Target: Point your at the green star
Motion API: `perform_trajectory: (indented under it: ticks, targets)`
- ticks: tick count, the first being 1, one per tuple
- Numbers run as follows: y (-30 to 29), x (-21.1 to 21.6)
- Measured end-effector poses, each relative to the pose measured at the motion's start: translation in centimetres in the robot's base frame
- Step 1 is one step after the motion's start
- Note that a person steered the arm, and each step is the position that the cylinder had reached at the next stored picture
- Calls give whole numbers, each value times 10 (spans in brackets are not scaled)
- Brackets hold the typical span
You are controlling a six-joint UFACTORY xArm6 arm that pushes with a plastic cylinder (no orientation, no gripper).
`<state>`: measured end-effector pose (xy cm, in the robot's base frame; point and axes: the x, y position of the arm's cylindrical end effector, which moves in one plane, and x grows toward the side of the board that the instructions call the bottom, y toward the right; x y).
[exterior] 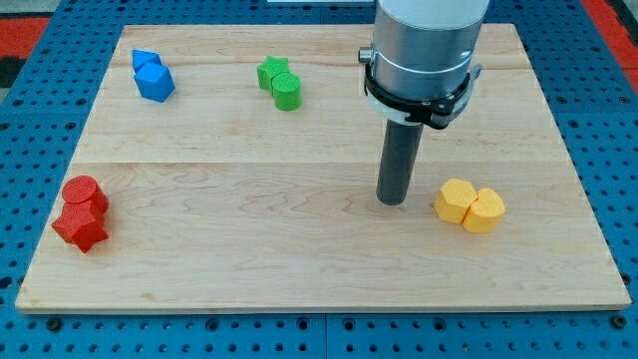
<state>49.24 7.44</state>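
Observation:
The green star lies near the view's top, left of centre, touching a green cylinder just below and right of it. My tip rests on the wooden board right of centre, well below and to the right of the green star. It stands a short way left of the yellow blocks and touches no block.
Two yellow blocks sit side by side right of my tip. Two blue blocks lie at the top left. A red cylinder and a red star lie at the left edge. The wooden board rests on a blue pegboard.

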Motion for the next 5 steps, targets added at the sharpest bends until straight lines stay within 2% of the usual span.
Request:
perform_trajectory:
  ticks: [2, 5]
  targets:
    - [-7, -17]
    - [-95, -80]
